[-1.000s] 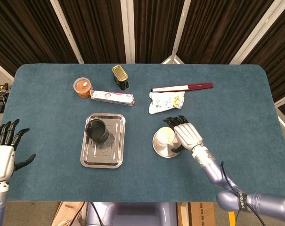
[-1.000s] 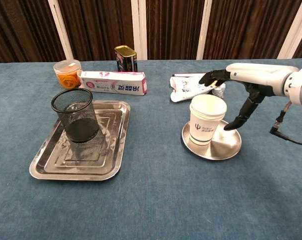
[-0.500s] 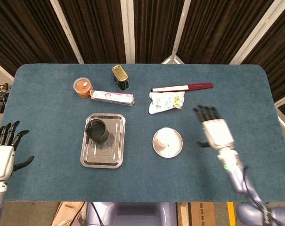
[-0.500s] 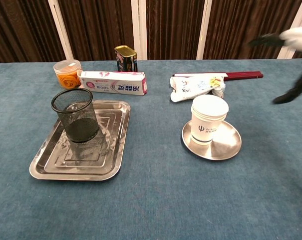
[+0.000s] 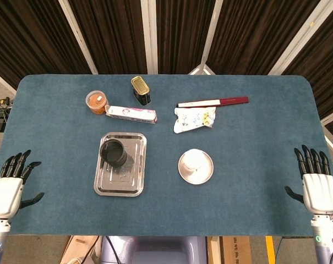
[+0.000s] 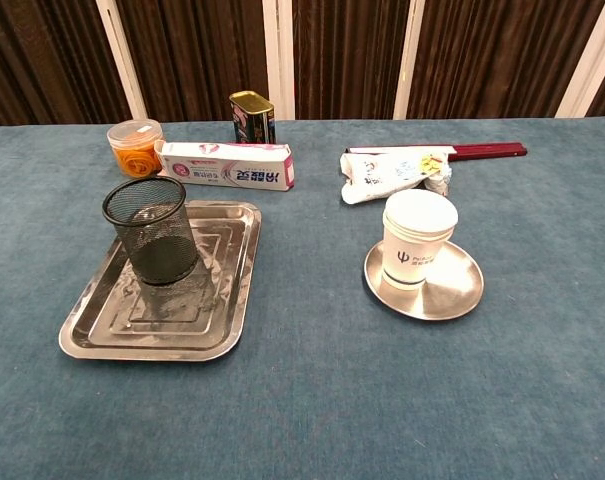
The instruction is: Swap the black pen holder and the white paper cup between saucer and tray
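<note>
The black mesh pen holder [image 5: 113, 153] [image 6: 154, 229] stands upright on the steel tray [image 5: 124, 181] [image 6: 100, 325]. The white paper cup [image 5: 192, 159] [image 6: 416, 238] stands upright on the round steel saucer [image 5: 203, 175] [image 6: 452, 290]. My left hand [image 5: 8, 188] hovers at the near left table edge, fingers spread, holding nothing. My right hand [image 5: 317, 186] is at the near right edge, fingers spread and empty, far from the cup. Neither hand shows in the chest view.
Along the back lie an orange-lidded tub [image 5: 96, 102] [image 6: 135, 147], a toothpaste box [image 5: 131, 114] [image 6: 225, 164], a gold-topped tin [image 5: 140, 90] [image 6: 252, 116], a snack packet [image 5: 194, 119] [image 6: 392, 171] and a dark red chopstick case [image 5: 213, 102] [image 6: 482, 151].
My right hand let go of the space beside the cup and drew back to the near right table edge. The left hand sank slightly. Cup and pen holder have not moved.
</note>
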Controlling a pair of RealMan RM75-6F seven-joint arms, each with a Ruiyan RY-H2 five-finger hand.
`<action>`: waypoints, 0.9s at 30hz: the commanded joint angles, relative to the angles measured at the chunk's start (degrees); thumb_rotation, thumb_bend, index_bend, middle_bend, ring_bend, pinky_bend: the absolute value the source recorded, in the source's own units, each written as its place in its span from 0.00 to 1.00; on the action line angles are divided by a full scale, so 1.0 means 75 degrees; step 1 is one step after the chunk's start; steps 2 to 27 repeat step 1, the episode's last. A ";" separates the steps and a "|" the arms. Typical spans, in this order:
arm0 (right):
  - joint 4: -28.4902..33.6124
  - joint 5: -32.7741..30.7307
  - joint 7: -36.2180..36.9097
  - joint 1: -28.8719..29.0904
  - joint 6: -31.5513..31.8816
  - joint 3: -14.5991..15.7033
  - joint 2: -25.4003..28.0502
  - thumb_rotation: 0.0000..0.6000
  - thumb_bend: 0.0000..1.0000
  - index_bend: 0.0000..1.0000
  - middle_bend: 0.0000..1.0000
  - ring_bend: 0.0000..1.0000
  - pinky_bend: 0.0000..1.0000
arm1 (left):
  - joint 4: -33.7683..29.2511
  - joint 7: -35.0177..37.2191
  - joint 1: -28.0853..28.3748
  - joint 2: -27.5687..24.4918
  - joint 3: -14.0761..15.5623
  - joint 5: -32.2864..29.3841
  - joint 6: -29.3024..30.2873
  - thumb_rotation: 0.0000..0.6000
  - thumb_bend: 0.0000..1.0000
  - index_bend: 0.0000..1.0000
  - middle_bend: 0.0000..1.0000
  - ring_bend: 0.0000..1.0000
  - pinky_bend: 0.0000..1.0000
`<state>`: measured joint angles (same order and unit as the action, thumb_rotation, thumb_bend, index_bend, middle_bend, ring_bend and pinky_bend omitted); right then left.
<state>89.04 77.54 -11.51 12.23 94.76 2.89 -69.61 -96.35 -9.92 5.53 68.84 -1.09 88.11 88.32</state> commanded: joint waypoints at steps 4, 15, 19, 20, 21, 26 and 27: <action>-0.0121 0.0091 -0.0049 -0.0222 -0.0107 -0.0040 -0.0038 1.00 0.00 0.00 0.00 0.00 0.00 | 0.0090 0.0137 0.0040 0.0012 -0.0015 0.0030 -0.0058 1.00 0.11 0.23 0.00 0.00 0.05; -0.0121 0.0091 -0.0049 -0.0222 -0.0107 -0.0040 -0.0038 1.00 0.00 0.00 0.00 0.00 0.00 | 0.0090 0.0137 0.0040 0.0012 -0.0015 0.0030 -0.0058 1.00 0.11 0.23 0.00 0.00 0.05; -0.0121 0.0091 -0.0049 -0.0222 -0.0107 -0.0040 -0.0038 1.00 0.00 0.00 0.00 0.00 0.00 | 0.0090 0.0137 0.0040 0.0012 -0.0015 0.0030 -0.0058 1.00 0.11 0.23 0.00 0.00 0.05; -0.0121 0.0091 -0.0049 -0.0222 -0.0107 -0.0040 -0.0038 1.00 0.00 0.00 0.00 0.00 0.00 | 0.0090 0.0137 0.0040 0.0012 -0.0015 0.0030 -0.0058 1.00 0.11 0.23 0.00 0.00 0.05; -0.0121 0.0091 -0.0049 -0.0222 -0.0107 -0.0040 -0.0038 1.00 0.00 0.00 0.00 0.00 0.00 | 0.0090 0.0137 0.0040 0.0012 -0.0015 0.0030 -0.0058 1.00 0.11 0.23 0.00 0.00 0.05; -0.0121 0.0091 -0.0049 -0.0222 -0.0107 -0.0040 -0.0038 1.00 0.00 0.00 0.00 0.00 0.00 | 0.0090 0.0137 0.0040 0.0012 -0.0015 0.0030 -0.0058 1.00 0.11 0.23 0.00 0.00 0.05; -0.0121 0.0091 -0.0049 -0.0222 -0.0107 -0.0040 -0.0038 1.00 0.00 0.00 0.00 0.00 0.00 | 0.0090 0.0137 0.0040 0.0012 -0.0015 0.0030 -0.0058 1.00 0.11 0.23 0.00 0.00 0.05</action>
